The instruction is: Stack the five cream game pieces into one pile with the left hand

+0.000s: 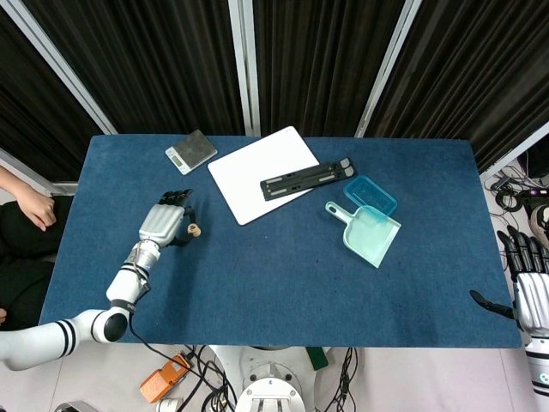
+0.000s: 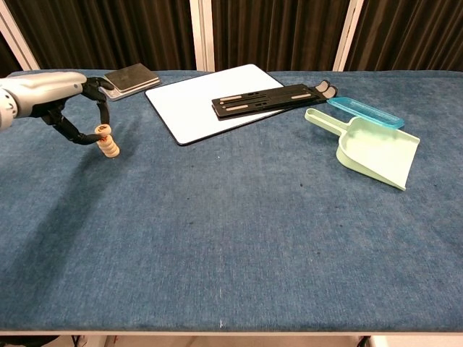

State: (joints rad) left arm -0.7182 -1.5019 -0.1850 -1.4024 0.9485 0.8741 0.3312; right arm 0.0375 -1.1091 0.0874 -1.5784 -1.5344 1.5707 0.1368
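Note:
A short pile of cream game pieces [image 2: 109,147] stands on the blue table [image 2: 239,231] at the left; in the head view it shows as a small cream spot [image 1: 195,229]. My left hand [image 2: 64,92] hovers over the pile from the left, and its fingertips [image 2: 96,132] pinch the top piece. The head view shows the same left hand [image 1: 163,225] just left of the pile. No other cream pieces lie loose on the table. My right hand [image 1: 529,289] hangs past the table's right edge, fingers apart and holding nothing.
A grey scale [image 1: 190,151] sits at the back left. A white board [image 1: 262,172] carries a black bar [image 1: 304,178]. A teal dustpan [image 1: 371,233] and a blue lid [image 1: 371,194] lie to the right. A person's hand [image 1: 34,206] shows at the left edge.

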